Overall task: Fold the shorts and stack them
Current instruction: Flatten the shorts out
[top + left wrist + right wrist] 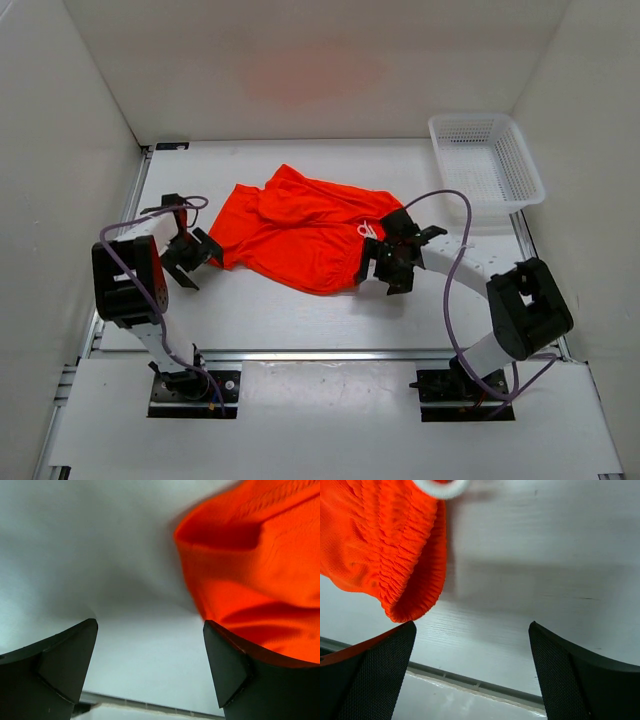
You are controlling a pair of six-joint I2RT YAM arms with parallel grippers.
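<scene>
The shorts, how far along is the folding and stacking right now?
Early to midway. The shorts lie on the table, seemingly doubled over once but rumpled. Nothing is in hand: the left gripper and right gripper are open at either end. Remaining: a neater fold and stacking.

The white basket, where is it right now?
In the top view, the white mesh basket sits at the far right corner of the table, to the right of the orange shorts and not touching them.
</scene>
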